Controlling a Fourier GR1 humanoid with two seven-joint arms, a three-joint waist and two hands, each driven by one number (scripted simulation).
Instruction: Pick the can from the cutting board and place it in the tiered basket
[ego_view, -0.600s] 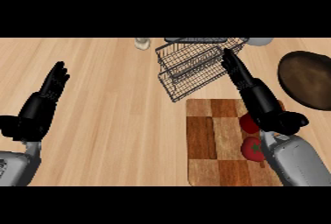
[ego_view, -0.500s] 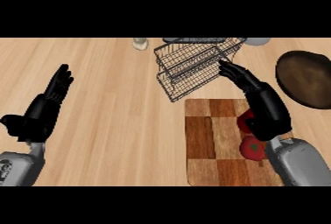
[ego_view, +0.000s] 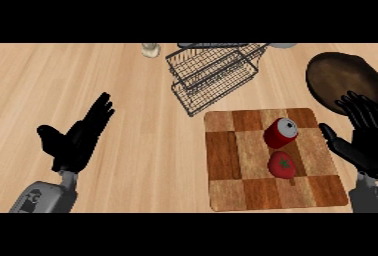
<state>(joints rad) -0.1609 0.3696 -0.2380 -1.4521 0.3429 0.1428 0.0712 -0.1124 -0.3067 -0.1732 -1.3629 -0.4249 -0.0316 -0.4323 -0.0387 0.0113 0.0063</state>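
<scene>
A red can (ego_view: 280, 132) with a silver top stands upright on the checkered wooden cutting board (ego_view: 229, 175), near its upper right. The black wire tiered basket (ego_view: 214, 75) stands behind the board's upper left corner. My right hand (ego_view: 358, 142) is open at the right edge of the view, just right of the board, a short gap from the can. My left hand (ego_view: 77, 140) is open over the counter at the left, fingers up, far from the board.
A red tomato (ego_view: 281, 164) sits on the board just below the can. A dark brown plate (ego_view: 339, 77) lies at the upper right behind my right hand. A small pale shaker (ego_view: 150, 49) stands at the top edge.
My right hand has drawn back from over the board's top and basket to the right edge, uncovering the can and tomato. My left hand has shifted right and lower.
</scene>
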